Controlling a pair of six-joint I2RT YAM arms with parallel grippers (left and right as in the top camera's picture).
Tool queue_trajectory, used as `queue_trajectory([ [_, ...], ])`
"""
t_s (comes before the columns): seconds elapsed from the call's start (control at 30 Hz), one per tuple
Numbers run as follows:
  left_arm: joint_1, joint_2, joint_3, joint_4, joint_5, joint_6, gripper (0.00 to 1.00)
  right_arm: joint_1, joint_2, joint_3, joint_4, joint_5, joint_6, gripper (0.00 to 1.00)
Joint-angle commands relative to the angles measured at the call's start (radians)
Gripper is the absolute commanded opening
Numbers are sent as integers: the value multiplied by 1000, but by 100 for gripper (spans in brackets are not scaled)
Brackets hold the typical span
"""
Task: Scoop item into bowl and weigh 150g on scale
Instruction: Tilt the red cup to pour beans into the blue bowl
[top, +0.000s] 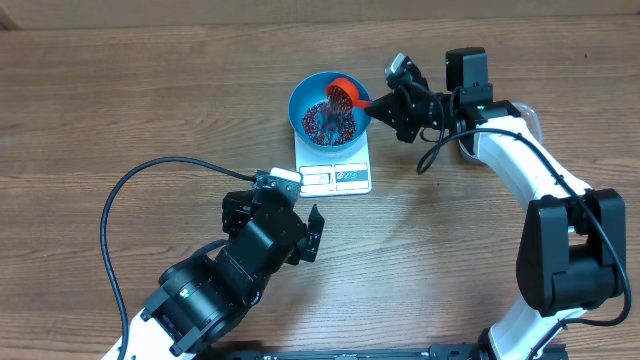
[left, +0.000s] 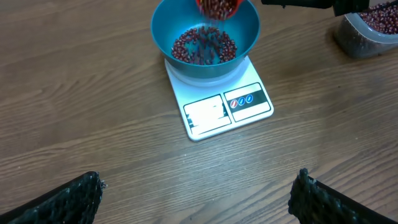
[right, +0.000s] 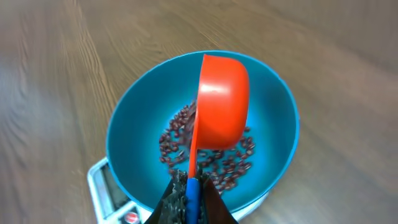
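Open table (top: 120, 90) lies left of the scale (top: 335, 178). The bowl (top: 297, 100) sits on the scale, beans (top: 325, 122) inside. Right gripper (top: 385, 103) clamps the tipped scoop (top: 345, 95) over the bowl. Left gripper (left: 198, 180) is spread wide, holding nothing.

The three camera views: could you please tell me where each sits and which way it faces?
Overhead: above the table, facing down; left arm and right arm show.
Left wrist: low, facing the scale; the open left gripper edges the bottom.
Right wrist: close above the bowl, facing down; the right gripper pinches the scoop.
Shared: both wrist views show beans in the bowl.
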Motion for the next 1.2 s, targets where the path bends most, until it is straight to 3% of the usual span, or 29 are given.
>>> queue_trajectory([
  [0.0,5,2,-8,2,2,-14,99,5,2,-6,8,-3,-196,4],
  [1.17,5,2,-8,10,2,-14,100,5,2,-6,39,-67,-288,4],
])
